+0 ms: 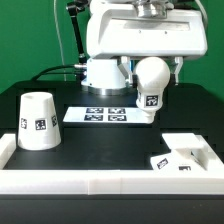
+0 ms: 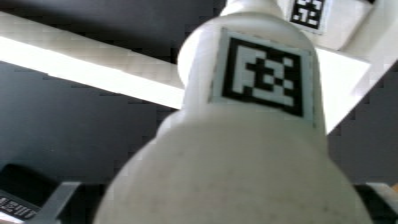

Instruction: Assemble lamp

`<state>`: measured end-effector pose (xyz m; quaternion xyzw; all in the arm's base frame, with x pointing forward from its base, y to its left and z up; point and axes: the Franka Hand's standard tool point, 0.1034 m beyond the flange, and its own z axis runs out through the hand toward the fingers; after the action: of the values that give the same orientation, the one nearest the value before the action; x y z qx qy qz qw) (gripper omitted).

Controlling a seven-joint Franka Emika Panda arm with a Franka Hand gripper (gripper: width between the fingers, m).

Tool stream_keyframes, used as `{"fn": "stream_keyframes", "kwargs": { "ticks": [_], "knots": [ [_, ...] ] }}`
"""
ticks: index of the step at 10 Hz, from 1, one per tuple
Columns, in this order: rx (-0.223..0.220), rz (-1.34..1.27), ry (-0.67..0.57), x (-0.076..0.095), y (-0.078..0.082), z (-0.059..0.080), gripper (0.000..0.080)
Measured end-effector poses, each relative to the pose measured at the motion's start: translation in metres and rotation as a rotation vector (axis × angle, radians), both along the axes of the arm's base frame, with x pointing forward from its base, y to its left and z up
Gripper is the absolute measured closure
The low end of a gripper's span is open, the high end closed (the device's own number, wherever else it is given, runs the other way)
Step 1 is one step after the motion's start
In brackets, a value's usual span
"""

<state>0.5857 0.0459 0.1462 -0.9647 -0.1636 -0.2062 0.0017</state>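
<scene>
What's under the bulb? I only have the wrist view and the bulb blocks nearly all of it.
Observer: In the exterior view the bulb hangs in the end effector above bare black table, just past the marker board on the exterior view's right. It is not over the base.
Operator: Where's the base?
Observer: The base lies nearer the camera, low on the exterior view's right, by the white rail.
Operator: And the shade?
Observer: The shade stands wide end down on the exterior view's left, apart from the other parts.
</scene>
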Motion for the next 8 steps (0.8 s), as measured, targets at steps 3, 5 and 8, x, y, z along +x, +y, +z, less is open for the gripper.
{"fn": "stream_keyframes", "kwargs": {
  "ticks": [3, 5, 8],
  "knots": [
    [-0.02, 0.009, -0.108, 0.009, -0.003, 0.003, 0.0223],
    [0.009, 0.011, -0.109, 0.022, 0.022, 0.011, 0.0223],
    [0.009, 0.014, -0.108, 0.024, 0.023, 0.009, 0.0223]
  ]
}}
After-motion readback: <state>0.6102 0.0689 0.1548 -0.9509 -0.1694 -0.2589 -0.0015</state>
